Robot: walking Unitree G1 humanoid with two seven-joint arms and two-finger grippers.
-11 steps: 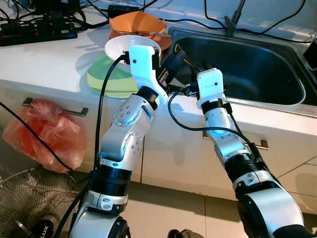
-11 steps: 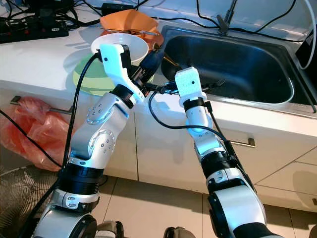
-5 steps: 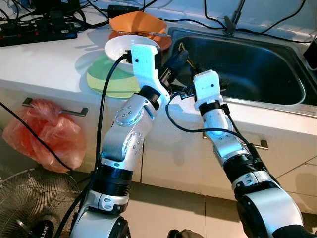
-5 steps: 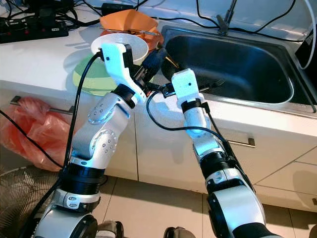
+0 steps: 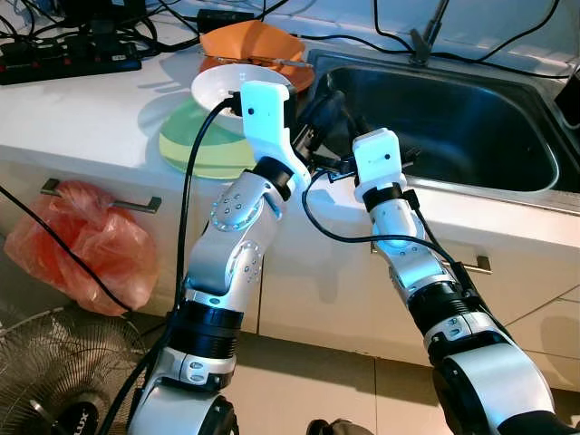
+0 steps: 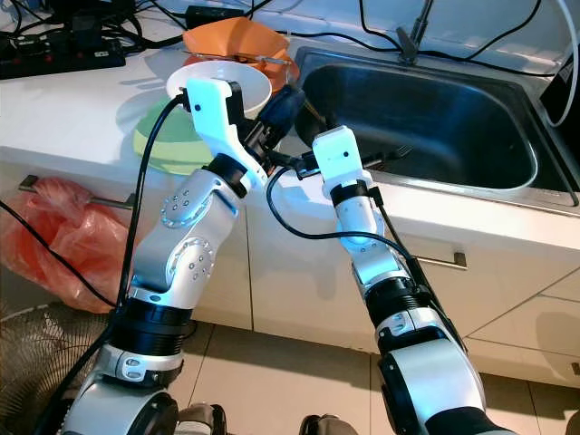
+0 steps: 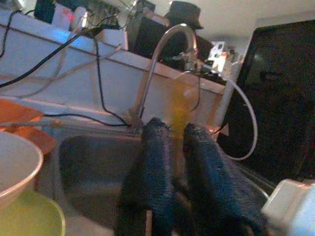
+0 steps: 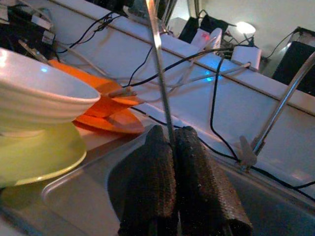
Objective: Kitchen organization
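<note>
Left eye view puts both my arms raised at the left rim of the sink (image 5: 507,109), and against a second ago the right arm has slid a little toward the left arm, so the two wrists now sit closer together over the sink's near corner; the camera itself has hardly shifted. The dishes on the worktop (image 5: 82,109) lie as they did.

My right pincer (image 8: 172,147) has its two black fingers (image 8: 150,182) pressed together on a thin metal rod (image 8: 160,69) that rises straight up between them; I cannot tell what utensil it belongs to. Behind it the right wrist view shows the white bowl (image 8: 34,98) sitting on the green plate (image 8: 39,157), with the orange plates (image 8: 106,110) beyond, all on the worktop beside the sink.

My left pincer (image 7: 179,152) hovers over the sink basin with its fingers a narrow gap apart, and a blurred yellowish stick (image 7: 178,105) stands in that gap; whether the fingers actually pinch it I cannot tell. The faucet (image 7: 165,54) arches behind.

A red plastic bag (image 5: 77,240) hangs from the cabinet handle below the worktop.
</note>
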